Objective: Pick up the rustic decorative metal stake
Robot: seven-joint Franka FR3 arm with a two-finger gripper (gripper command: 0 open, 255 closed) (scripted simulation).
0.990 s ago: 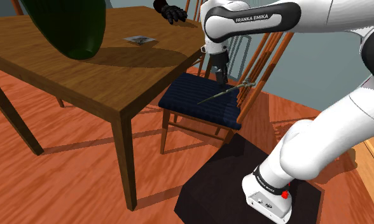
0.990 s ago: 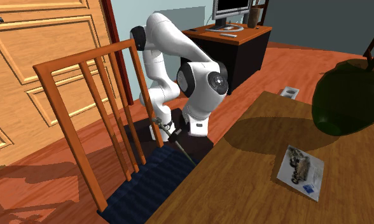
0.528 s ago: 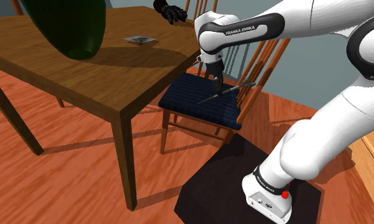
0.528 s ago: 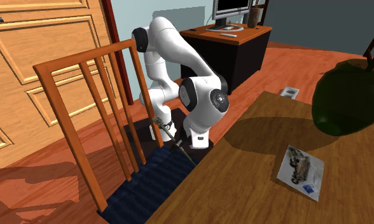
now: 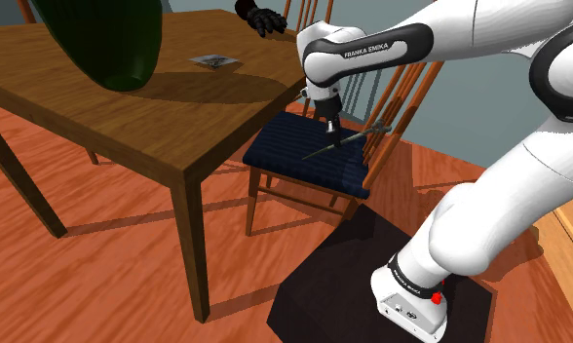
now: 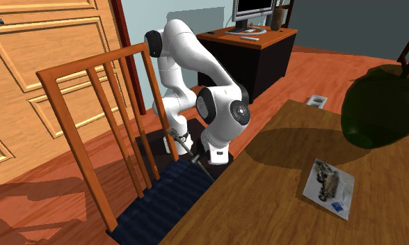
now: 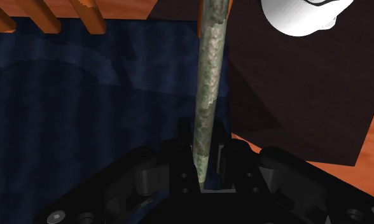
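Stake [image 7: 208, 89] between jaws, across seat [image 7: 84, 127] cushion

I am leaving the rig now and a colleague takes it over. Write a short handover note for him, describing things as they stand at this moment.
Gripper: low over the dark blue seat cushion, and it seems shut on the stake.
Stake: a thin, mottled grey-green rod. It lies across the cushion with one end near the backrest spindles.
Done: approach, and probably the grasp.
Left: lift the stake clear of the cushion. A straight upward move looks safest, because the spindles are close.
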